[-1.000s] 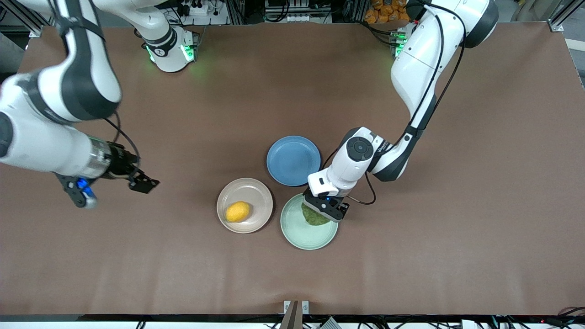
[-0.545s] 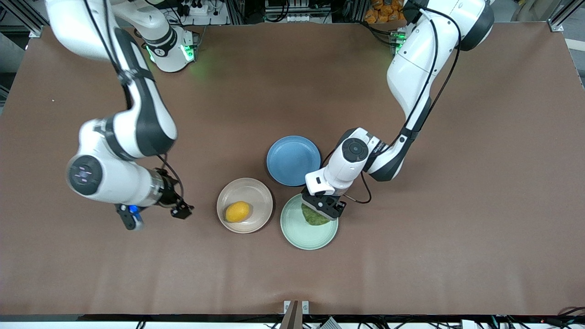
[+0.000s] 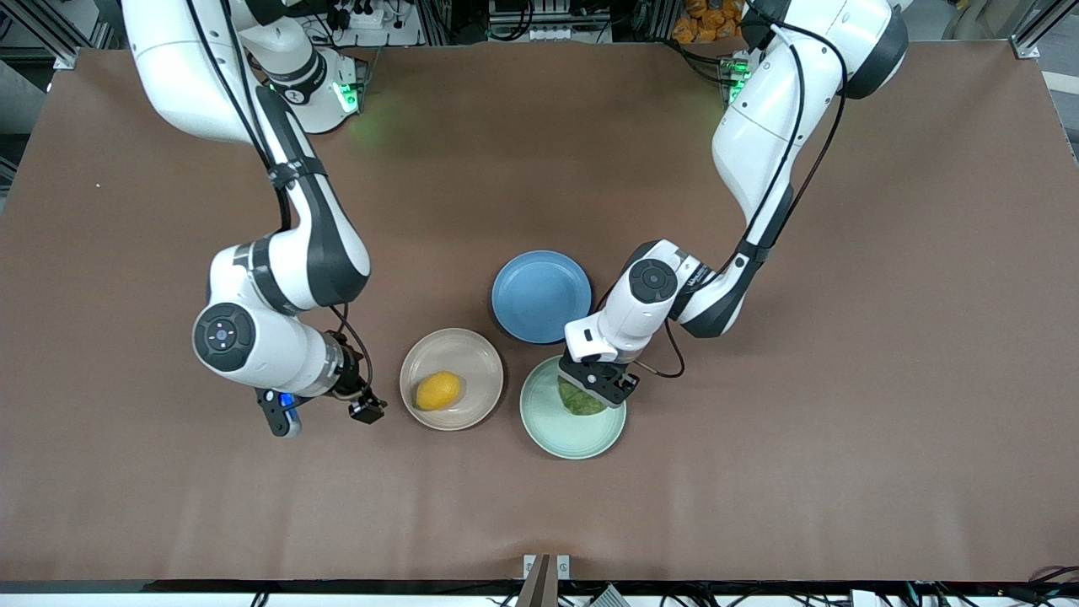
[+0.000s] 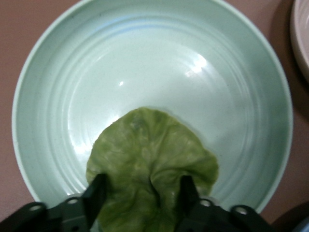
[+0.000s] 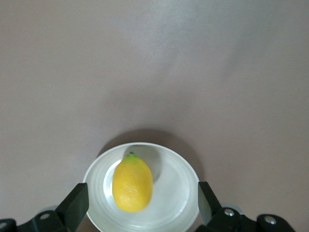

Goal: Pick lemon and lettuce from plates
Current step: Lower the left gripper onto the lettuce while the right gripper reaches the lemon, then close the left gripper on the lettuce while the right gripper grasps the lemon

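The lemon [image 3: 439, 391] lies on the beige-pink plate [image 3: 469, 358]. My right gripper [image 3: 364, 406] hangs low beside that plate, toward the right arm's end of the table, open and empty. In the right wrist view its gripper [image 5: 140, 199] frames the lemon [image 5: 132, 182] and the plate [image 5: 179, 195] from a distance. The lettuce [image 3: 580, 403] lies on the mint green plate [image 3: 569, 438]. My left gripper [image 3: 597, 385] is down on it. In the left wrist view its gripper [image 4: 142, 192] is closing around the lettuce [image 4: 149, 145], which is bunched into a fold and still rests on the plate [image 4: 145, 58].
A blue plate [image 3: 540, 295] sits farther from the front camera, touching distance from both other plates. The three plates stand close together mid-table. The brown table top [image 3: 759, 472] surrounds them.
My right arm has swung in from the right arm's end of the table to beside the beige-pink plate. My left gripper has stayed on the lettuce; the mint plate shifted slightly.
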Action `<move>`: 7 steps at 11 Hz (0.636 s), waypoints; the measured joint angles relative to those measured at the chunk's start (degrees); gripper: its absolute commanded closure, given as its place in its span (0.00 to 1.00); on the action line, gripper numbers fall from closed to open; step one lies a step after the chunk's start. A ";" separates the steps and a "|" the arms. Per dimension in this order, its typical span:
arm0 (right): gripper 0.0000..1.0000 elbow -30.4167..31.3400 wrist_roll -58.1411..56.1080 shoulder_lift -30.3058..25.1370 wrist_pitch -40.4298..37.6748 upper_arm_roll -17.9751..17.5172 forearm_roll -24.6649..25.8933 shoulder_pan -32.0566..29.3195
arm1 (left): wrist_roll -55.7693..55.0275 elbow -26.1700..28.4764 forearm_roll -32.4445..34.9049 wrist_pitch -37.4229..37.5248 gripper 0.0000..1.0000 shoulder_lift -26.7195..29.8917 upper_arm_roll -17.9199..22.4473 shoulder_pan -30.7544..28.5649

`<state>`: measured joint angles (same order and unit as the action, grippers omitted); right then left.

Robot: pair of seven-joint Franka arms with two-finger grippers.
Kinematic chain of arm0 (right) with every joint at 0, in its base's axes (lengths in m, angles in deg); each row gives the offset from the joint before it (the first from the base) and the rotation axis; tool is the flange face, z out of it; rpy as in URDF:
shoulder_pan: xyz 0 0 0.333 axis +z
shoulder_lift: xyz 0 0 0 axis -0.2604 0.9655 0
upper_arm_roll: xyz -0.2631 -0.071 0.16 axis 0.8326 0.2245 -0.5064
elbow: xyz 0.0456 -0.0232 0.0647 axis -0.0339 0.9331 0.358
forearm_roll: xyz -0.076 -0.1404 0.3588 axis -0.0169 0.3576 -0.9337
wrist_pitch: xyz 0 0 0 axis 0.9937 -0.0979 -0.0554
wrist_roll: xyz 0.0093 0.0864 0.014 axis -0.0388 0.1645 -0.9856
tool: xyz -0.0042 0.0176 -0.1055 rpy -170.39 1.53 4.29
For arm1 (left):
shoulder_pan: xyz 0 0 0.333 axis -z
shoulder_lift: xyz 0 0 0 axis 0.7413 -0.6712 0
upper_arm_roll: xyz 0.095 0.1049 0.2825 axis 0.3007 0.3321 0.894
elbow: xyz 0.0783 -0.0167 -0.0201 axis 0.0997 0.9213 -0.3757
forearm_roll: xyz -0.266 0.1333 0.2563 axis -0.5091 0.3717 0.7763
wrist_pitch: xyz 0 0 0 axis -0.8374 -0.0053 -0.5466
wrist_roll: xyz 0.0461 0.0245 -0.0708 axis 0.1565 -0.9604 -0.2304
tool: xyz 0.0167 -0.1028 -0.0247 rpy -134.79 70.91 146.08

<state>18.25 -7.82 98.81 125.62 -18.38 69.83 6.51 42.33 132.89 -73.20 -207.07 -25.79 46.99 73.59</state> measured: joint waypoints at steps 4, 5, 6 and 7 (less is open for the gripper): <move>0.00 -0.02 0.97 5.23 7.77 0.01 -0.01 2.25 | 1.25 -0.38 0.02 0.00 0.43 0.01 0.08 0.02; 0.00 -0.06 1.12 6.40 9.39 0.03 -0.01 2.86 | 1.25 -0.40 0.02 0.01 0.46 0.01 0.09 0.02; 0.00 -0.25 1.28 7.36 10.38 0.05 -0.01 3.24 | 1.25 -0.48 0.02 0.00 0.47 0.02 0.09 0.02; 0.00 -0.93 1.44 8.36 10.71 0.08 -0.01 3.47 | 1.25 -0.58 0.02 0.00 0.48 0.01 0.09 0.02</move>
<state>17.32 -6.37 107.17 136.32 -18.30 69.82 9.98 43.58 132.31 -73.18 -207.06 -25.78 47.09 73.61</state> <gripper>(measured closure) 0.000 0.436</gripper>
